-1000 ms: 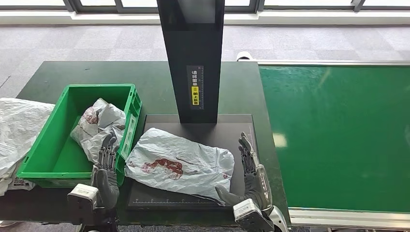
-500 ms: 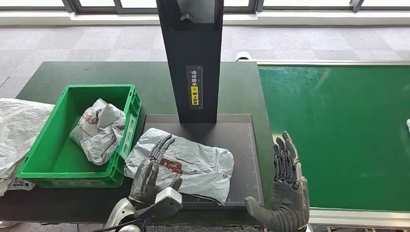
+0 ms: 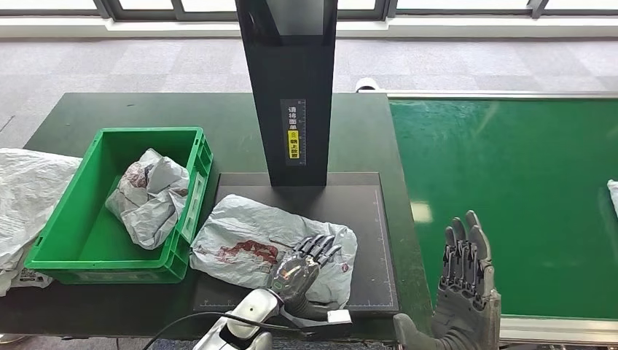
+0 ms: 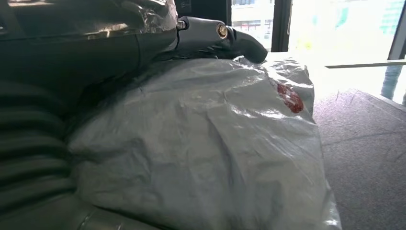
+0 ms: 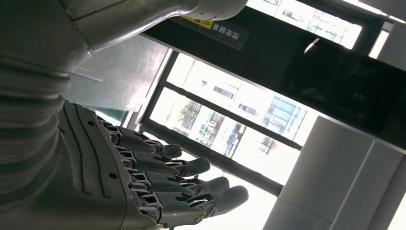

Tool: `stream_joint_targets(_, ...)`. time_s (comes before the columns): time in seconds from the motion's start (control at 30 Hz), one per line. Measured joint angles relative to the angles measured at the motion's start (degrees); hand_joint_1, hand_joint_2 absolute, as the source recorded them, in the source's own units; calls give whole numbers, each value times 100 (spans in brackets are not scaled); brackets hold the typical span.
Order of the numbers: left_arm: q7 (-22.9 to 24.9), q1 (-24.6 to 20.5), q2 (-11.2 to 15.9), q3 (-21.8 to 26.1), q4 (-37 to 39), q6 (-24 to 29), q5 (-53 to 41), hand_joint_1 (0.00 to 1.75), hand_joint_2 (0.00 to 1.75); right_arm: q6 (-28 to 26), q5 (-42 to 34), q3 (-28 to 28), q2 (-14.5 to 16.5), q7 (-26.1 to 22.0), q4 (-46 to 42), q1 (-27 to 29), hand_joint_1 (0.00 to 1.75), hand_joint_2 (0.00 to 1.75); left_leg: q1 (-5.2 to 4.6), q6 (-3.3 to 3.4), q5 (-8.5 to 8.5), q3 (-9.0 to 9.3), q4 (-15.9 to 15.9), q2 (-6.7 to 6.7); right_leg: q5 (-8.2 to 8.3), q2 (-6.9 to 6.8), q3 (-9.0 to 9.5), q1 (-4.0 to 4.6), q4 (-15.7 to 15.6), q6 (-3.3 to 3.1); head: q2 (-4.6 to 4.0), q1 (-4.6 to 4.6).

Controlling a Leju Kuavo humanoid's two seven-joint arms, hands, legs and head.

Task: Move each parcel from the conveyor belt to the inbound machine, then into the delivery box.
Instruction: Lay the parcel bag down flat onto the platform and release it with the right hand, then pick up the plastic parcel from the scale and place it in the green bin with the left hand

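Parcel (image 3: pixel 255 244) crinkled glossy plastic; conveyor belt (image 3: pixel 510 197) matt green.

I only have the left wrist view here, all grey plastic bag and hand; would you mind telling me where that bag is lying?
Observer: The bag lies on the black scanner plate, beside the green crate.
Operator: Thank you. Is the crate empty?
Observer: No, another crumpled bag sits inside.
Operator: And the right hand?
Observer: The right hand is open, fingers up, at the green belt edge, holding nothing.
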Motion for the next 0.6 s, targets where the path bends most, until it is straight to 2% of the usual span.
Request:
stream_joint_targets(0.13,-39,-223,-39,-108,321,-113,78,0,175,-89,26,0,-2,95,0,1,0,175,0,7,-14,7,-2,-1,-13,-4,30,0,-2,4,0,0)
stream_joint_targets(0.27,-109,-335,-69,-177,512,-180,126,175,175,-163,28,0,-3,161,0,-1,0,175,0,15,-38,29,-4,-1,-41,-7,85,0,-6,7,-1,0)
stream_joint_targets(0.43,-299,-351,-76,-203,561,-254,294,175,175,-138,-39,0,-15,244,0,-34,0,175,0,15,-36,36,-3,0,-34,-7,96,-1,-6,9,0,0)
stream_joint_targets(0.6,-313,-337,-70,-206,489,-352,331,175,175,124,-176,0,-30,240,2,-168,0,175,0,14,-35,38,-2,0,-30,-6,99,0,-4,8,0,0)
